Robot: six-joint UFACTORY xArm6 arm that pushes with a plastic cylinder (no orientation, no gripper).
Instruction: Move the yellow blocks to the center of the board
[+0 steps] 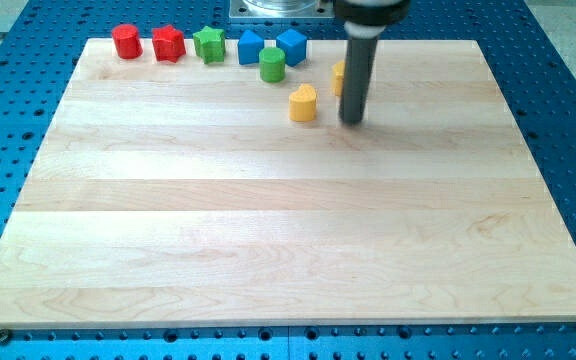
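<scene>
A yellow heart-shaped block (pixel 303 102) lies on the wooden board near the view's top, a little right of centre. A second yellow block (pixel 338 76) sits just right of it and is mostly hidden behind the rod, so I cannot make out its shape. My tip (pixel 353 121) is moving quickly low over the board, just right of the yellow heart block and below the half-hidden yellow block, close to both.
Along the board's top edge from the view's left: a red cylinder (pixel 126 41), a red star (pixel 168 43), a green star (pixel 209 44), a blue block (pixel 251 46), a blue cube (pixel 291 45). A green cylinder (pixel 272 64) stands just below the blue blocks.
</scene>
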